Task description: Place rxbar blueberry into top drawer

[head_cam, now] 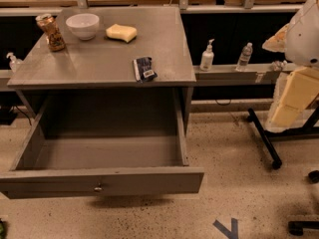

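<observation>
Honestly, all that shows of the robot is its arm (303,34) at the right edge: a smooth, rounded white shell up top with blocky cream segments hanging below it. Whether the gripper over there is clenched or released can't be told. The rxbar blueberry (144,68), flat with a dark navy wrapper and a white label patch, lies near the front edge of the dull grey metal table (89,61). Below it, the top drawer (149,180) is pulled wide open, shallow and boxy, with a small round lock (98,187) on its plain front.
</observation>
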`<state>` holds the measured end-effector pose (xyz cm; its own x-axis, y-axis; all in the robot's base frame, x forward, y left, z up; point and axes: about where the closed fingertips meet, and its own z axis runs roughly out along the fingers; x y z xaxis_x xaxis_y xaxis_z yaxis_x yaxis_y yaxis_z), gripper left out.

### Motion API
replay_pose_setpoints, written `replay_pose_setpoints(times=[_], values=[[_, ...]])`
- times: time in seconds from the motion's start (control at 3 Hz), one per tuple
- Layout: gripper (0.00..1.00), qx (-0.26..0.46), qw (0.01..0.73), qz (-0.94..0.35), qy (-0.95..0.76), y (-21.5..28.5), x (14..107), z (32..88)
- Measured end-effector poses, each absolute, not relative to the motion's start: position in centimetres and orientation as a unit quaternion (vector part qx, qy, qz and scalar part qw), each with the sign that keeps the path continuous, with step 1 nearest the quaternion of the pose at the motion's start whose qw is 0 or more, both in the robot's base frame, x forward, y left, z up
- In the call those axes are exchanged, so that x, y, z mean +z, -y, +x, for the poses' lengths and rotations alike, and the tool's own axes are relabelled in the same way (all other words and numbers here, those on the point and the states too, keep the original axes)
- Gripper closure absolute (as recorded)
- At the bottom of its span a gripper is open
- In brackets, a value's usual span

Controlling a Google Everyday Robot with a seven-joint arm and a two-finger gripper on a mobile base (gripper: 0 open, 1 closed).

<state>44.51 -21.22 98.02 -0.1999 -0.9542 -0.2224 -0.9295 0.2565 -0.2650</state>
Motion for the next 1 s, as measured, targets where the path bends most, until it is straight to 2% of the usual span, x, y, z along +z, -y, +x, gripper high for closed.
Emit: replay_pose_setpoints(times=[0.33,0.67,1.0], values=[[0.00,-0.036,0.193,-0.630,-0.751,19.8,98.2,48.3],[0.00,-0.026,0.233,-0.672,-0.702,14.5,98.9,56.8],[0.00,-0.003,0.262,-0.692,-0.672,9.4,99.2,62.5]])
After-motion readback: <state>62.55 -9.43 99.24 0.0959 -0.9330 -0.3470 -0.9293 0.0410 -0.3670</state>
